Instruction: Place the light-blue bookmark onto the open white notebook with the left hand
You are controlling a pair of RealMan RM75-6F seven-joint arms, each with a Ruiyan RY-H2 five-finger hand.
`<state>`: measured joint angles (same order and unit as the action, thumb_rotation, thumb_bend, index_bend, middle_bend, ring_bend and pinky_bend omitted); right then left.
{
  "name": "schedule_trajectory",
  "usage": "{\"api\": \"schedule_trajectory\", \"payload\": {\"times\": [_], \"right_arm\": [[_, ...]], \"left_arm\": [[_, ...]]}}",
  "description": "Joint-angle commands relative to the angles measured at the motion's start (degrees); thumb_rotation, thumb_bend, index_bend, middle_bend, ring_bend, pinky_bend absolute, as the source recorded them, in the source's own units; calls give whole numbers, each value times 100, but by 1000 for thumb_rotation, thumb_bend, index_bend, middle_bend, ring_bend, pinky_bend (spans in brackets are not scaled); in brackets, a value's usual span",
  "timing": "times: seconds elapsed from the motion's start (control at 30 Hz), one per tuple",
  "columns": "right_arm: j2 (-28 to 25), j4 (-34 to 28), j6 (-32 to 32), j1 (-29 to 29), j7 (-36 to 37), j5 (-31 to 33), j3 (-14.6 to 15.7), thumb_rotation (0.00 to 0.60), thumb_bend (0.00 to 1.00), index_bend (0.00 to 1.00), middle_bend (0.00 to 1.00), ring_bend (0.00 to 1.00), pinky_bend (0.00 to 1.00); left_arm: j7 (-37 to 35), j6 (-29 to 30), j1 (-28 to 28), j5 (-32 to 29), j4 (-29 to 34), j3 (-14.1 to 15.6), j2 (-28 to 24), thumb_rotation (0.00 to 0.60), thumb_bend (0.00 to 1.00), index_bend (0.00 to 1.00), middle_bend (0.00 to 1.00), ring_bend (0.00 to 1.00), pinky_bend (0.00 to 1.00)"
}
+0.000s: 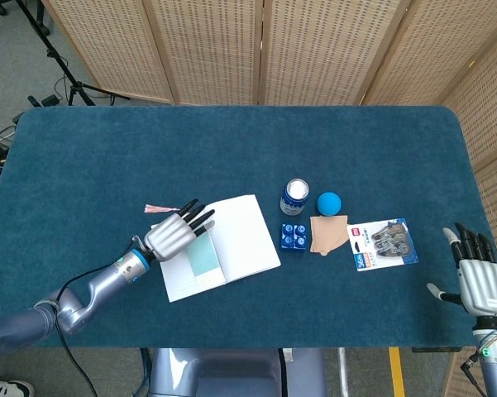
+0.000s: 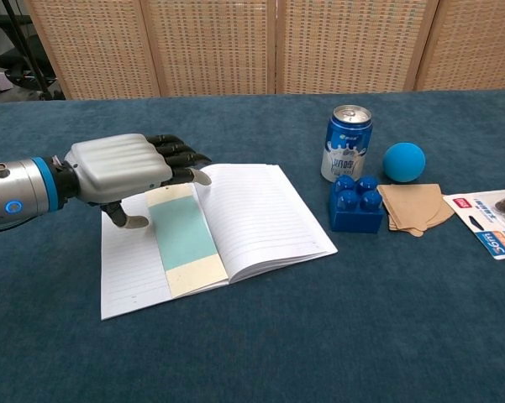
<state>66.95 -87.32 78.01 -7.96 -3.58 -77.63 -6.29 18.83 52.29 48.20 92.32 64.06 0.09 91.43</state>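
The open white notebook (image 1: 241, 237) (image 2: 265, 214) lies left of the table's middle. The light-blue bookmark (image 1: 203, 257) (image 2: 183, 233), with a cream lower end, lies flat on the notebook's left page. Its pink tassel (image 1: 160, 208) trails onto the cloth beyond the notebook's far left corner. My left hand (image 1: 179, 231) (image 2: 124, 170) hovers over the bookmark's upper end, fingers stretched toward the spine and thumb hanging apart beside the strip. Whether the fingertips touch the paper is unclear. My right hand (image 1: 480, 279) hovers near the table's right front edge, fingers spread and empty.
Right of the notebook stand a blue-white can (image 1: 295, 196) (image 2: 348, 143), a blue ball (image 1: 329, 203) (image 2: 403, 161) and a blue toy brick (image 1: 293, 236) (image 2: 355, 204). A tan folded sheet (image 1: 328, 234) (image 2: 416, 207) and a packaged card (image 1: 383, 243) (image 2: 491, 220) lie further right.
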Motion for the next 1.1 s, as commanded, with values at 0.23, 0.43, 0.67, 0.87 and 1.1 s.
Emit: {"api": "schedule_trajectory", "payload": {"times": [0.23, 0.43, 0.67, 0.87, 1.1], "right_arm": [[4, -25, 13, 3, -51, -13, 14, 600, 102, 28, 0, 0, 0], [-5, -41, 5, 6, -38, -4, 15, 600, 104, 28, 0, 0, 0], [-16, -66, -21, -3, -26, -29, 34, 600, 104, 28, 0, 0, 0], [-74, -122, -25, 16, 17, -21, 45, 600, 103, 28, 0, 0, 0], [-100, -162, -22, 22, 8, -57, 70, 600, 103, 28, 0, 0, 0]], "left_arm": [[-101, 253, -95, -197, 227, -195, -193, 600, 270, 2, 0, 0, 0], [-399, 394, -172, -350, 732, -325, -549, 600, 282, 0, 0, 0, 0], [-608, 309, -295, -584, 1498, -317, -1065, 600, 333, 0, 0, 0, 0], [-18, 705, -754, -921, 2136, -221, -1457, 600, 332, 0, 0, 0, 0], [735, 1551, -1364, -1020, 2407, -84, -1601, 600, 325, 0, 0, 0, 0]]}}
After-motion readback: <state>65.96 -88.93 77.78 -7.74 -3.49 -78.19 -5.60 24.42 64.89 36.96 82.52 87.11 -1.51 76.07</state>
